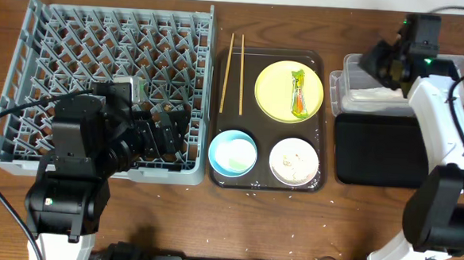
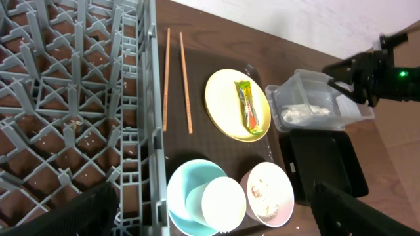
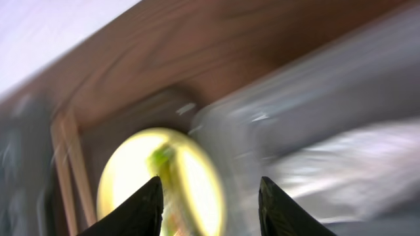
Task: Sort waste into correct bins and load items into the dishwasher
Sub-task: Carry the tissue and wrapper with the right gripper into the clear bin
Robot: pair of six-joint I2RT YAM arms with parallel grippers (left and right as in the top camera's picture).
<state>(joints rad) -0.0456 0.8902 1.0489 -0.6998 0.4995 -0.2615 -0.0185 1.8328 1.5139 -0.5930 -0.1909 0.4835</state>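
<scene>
Likely feather-light and crinkly — pinch the small green-orange-yellow wrapper (image 1: 298,94) mid-length; the right gripper (image 3: 210,185) gapes open, empty.

Overhead, both wrists: shared yellow plate (image 1: 274,88)

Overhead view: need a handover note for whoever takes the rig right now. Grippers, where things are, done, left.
Both empty: the left gripper is open over the rack, and the right gripper is open above the tub.
The napkin lies in the tub. The black tray looks empty.
On the brown tray: chopsticks, plate with wrapper, blue bowl with cup inside, white bowl with scraps.
Done: napkin binned, it seems.
Left: wrapper and scraps to bins; plate, bowls, cup and chopsticks to the rack, where no dishes show.
</scene>
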